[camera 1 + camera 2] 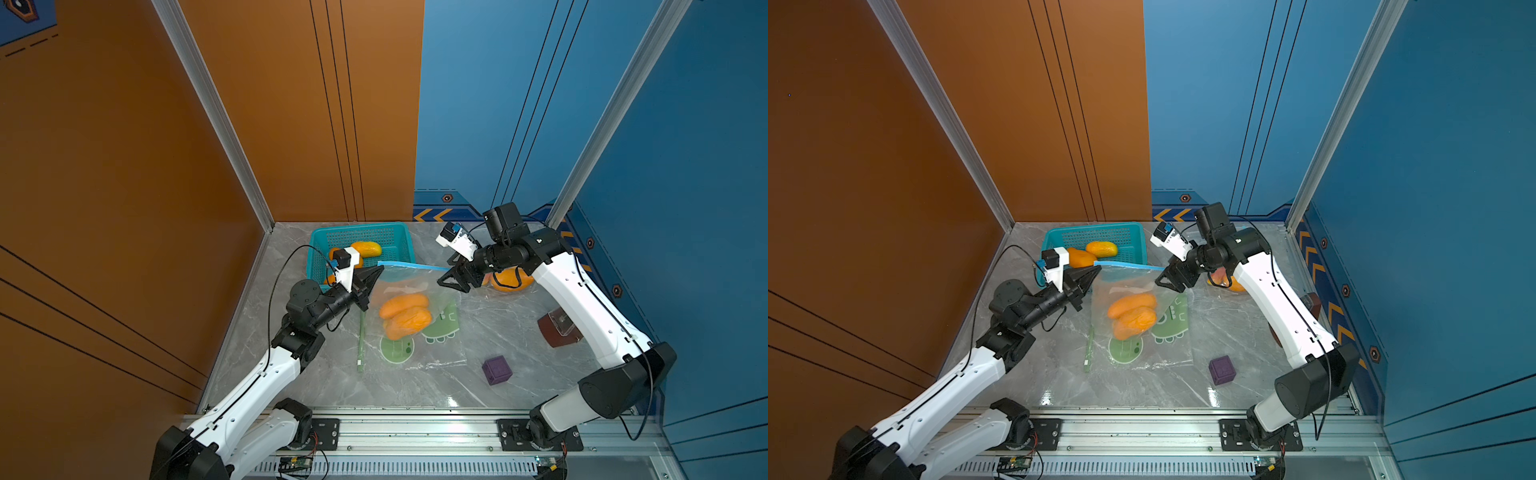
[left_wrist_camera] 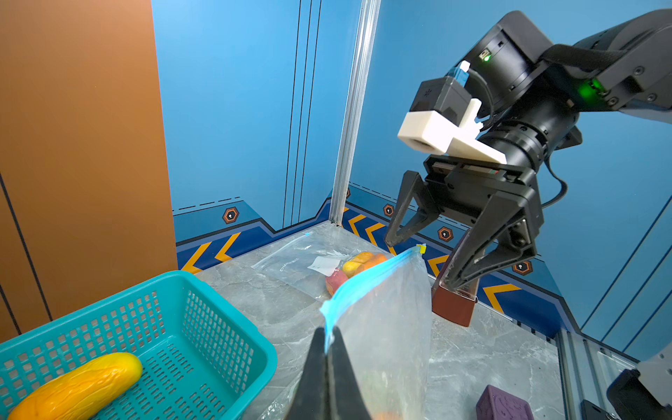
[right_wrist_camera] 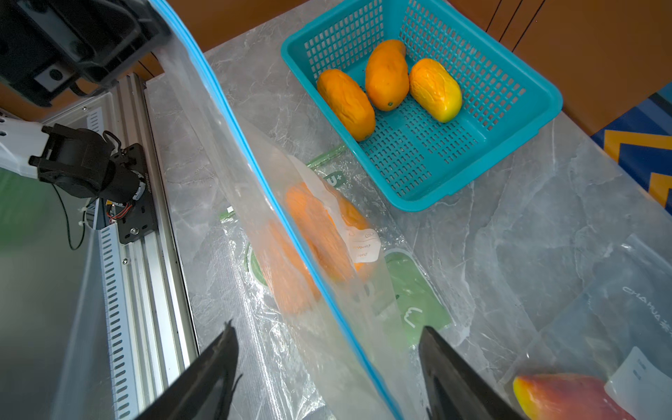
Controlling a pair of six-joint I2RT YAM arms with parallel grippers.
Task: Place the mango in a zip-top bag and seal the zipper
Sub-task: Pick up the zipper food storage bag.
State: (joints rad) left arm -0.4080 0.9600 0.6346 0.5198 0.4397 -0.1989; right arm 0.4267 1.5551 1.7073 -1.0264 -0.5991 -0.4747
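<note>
Nearest the lens runs an aluminium rail (image 1: pixel 415 432) carrying both arm bases, along the front edge of a grey marble table (image 1: pixel 415 390). Mid-table, a clear zip-top bag (image 1: pixel 419 291) is lifted by its top edge while its lower part rests on the table.

The left gripper (image 1: pixel 377 271) has its fingers pressed together on one top corner of the bag. The left wrist view shows the blue zipper (image 2: pixel 367 280) running away from that pinch. The right gripper (image 1: pixel 444 272) is spread wide at the zipper's other end. In the right wrist view the blue strip passes between its two fingers (image 3: pixel 218 360), and contact with either cannot be made out.

Two orange mangoes (image 1: pixel 405 316) show through the plastic of the bag's lower half, lying side by side. Beneath lies a flat printed bag (image 1: pixel 442 330) with green cartoon shapes.

A teal basket (image 1: pixel 399 235) sits at the back of the table, behind the left gripper, holding three loose mangoes (image 3: pixel 387 80). Behind the right arm lies another clear bag (image 2: pixel 287 262) with a reddish-orange fruit inside. On the right side of the table are a purple cube (image 1: pixel 496 370) and a brown block (image 1: pixel 555 332), well apart.
</note>
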